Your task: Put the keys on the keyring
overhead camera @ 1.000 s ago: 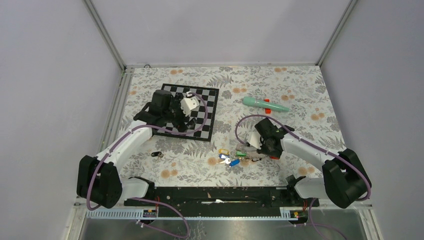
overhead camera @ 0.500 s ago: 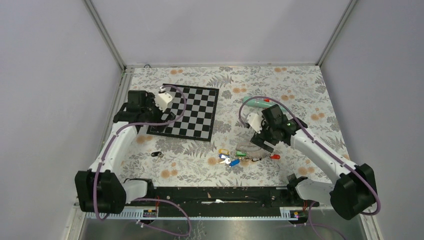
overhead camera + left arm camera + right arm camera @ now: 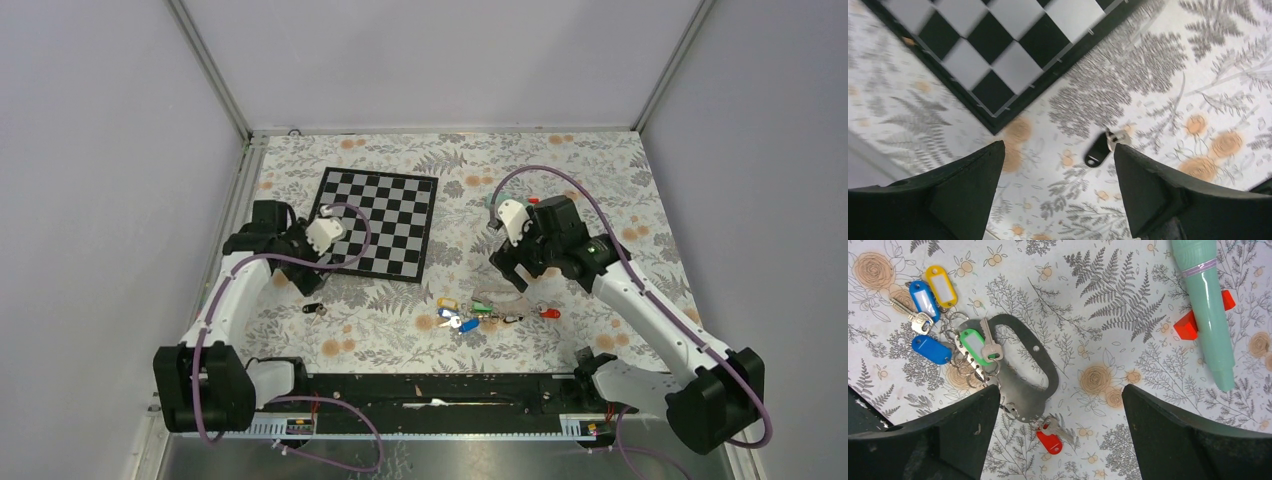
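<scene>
Several keys with yellow (image 3: 941,286), blue (image 3: 931,350) and green (image 3: 973,346) tags lie bunched at the left end of the grey keyring (image 3: 1020,400). They hang from it by small split rings. A red-tagged key (image 3: 1049,441) lies at the keyring's right end. My right gripper (image 3: 1060,390) hovers open above the keyring (image 3: 497,296), holding nothing. A black-tagged key (image 3: 1096,151) lies alone on the cloth, near the right finger of my open left gripper (image 3: 1058,147). From above, the black-tagged key (image 3: 314,309) sits well left of the bunch (image 3: 458,315).
A chessboard (image 3: 385,220) lies at the back left, its corner (image 3: 998,50) just beyond my left gripper. A teal tube (image 3: 1205,305) with red pieces (image 3: 1188,325) lies behind the keyring, mostly hidden under the right arm from above. Flowered cloth covers the table.
My right gripper has opened and pulled up and back from the keyring, leaving the red key lying there. My left arm has swung off the chessboard toward the near left, over the black key.
</scene>
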`<state>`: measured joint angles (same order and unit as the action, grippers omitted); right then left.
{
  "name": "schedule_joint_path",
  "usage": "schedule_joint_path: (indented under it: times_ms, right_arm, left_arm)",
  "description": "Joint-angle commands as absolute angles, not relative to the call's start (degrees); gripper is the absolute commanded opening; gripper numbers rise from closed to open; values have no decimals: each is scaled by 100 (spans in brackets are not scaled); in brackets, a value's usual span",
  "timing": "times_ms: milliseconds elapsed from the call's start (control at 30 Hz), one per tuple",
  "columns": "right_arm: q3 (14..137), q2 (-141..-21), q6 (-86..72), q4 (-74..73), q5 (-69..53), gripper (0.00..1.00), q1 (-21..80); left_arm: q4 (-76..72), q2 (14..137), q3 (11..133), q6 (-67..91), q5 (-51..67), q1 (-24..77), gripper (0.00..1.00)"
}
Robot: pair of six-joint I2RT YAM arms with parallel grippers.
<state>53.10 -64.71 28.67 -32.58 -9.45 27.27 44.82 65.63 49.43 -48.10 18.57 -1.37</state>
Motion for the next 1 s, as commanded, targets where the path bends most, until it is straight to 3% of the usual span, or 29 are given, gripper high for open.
schedule_joint_path:
  times_ms: [0, 233, 467, 667, 800, 967]
  right_arm:
    - [5061, -6128, 2531, -2909, -1296, 100, 2689]
    - [4786, -6025, 2540, -2802, -1283, 100, 2656]
    - [4673, -6229, 3011, -3630, -1149, 98, 2559]
    - [4276, -6251, 3561, -4212, -1036, 79, 2505]
    - [4257, -6399, 3674, -4460, -1686, 68, 2509]
    - [4241, -6771, 4021, -4389, -2040, 60, 2504]
  left_arm:
    - [4882, 6810, 4714, -5040, 1977, -161, 87]
    - [4598, 7484, 4483, -4240, 1826, -160, 74]
    - [4488, 7167, 4598, -3929, 2032, -158, 74]
    - [4307, 6815, 4632, -3823, 2430, -152, 75]
    - [4307, 6832, 4797, -3662, 2709, -133, 75]
    - [4230, 6884, 4947, -3437, 2919, -60, 75]
